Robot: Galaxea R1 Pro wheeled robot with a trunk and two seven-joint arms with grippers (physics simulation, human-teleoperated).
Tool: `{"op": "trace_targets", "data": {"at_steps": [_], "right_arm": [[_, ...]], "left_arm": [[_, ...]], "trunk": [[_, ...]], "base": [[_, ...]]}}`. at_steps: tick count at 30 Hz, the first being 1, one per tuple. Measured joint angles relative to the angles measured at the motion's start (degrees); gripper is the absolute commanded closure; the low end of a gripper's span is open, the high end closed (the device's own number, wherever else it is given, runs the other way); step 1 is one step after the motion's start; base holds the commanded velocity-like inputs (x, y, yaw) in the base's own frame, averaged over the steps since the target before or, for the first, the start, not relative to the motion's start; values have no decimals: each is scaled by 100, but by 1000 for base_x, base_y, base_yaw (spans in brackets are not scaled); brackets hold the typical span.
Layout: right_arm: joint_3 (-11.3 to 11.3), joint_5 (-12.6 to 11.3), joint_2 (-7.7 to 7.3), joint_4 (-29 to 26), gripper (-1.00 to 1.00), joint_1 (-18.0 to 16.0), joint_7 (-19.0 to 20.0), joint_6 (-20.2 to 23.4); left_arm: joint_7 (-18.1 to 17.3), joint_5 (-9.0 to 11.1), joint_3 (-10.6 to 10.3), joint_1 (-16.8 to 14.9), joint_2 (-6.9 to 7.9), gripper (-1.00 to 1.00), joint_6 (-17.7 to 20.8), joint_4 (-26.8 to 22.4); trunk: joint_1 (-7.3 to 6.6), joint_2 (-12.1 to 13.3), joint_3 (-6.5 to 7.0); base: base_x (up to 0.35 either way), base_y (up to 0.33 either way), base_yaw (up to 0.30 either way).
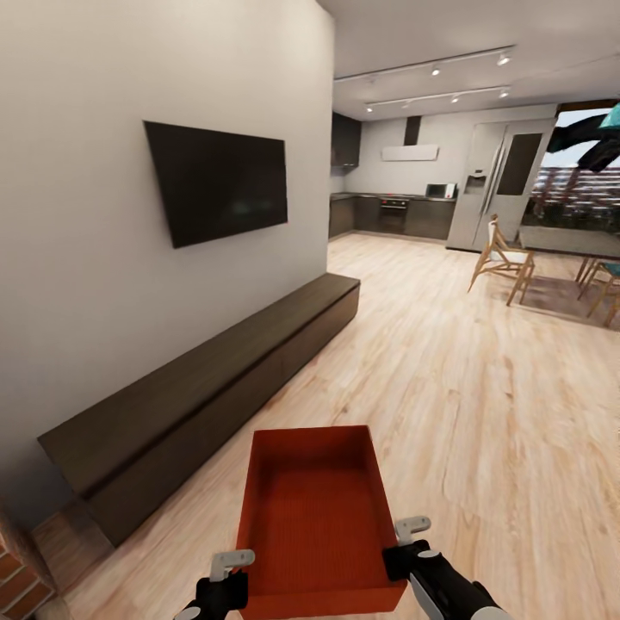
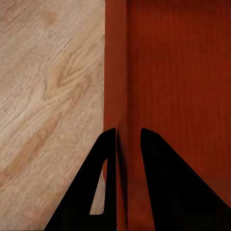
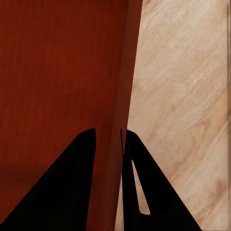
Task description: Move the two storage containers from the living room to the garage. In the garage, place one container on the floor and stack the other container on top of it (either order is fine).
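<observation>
I've got the container (image 1: 314, 517) pinched btwn both arms: left gripper (image 2: 129, 144) and right gripper (image 3: 108, 144) each clamped astride a side wall, long axis pointing fwd alongside the cabinet (image 1: 207, 387).

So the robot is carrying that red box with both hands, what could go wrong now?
1. Each gripper, left and right, pinches only a thin side wall of the storage container. If one slips, the bin could tilt or drop onto the wood floor.
2. The long dark cabinet stands close on the left, so a tight turn might bump the bin against it.
3. The chairs ahead could block the way.
</observation>
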Motion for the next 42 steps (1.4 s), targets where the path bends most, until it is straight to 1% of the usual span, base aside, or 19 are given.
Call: {"op": "trace_targets", "data": {"at_steps": [42], "right_arm": [[-10,-1,0,3,100,2,1,-22]], "left_arm": [[1,-1,-12,0,0,100,0,-15]], "trunk": [[0,0,0]], "base": [[343,0,-279]]}}
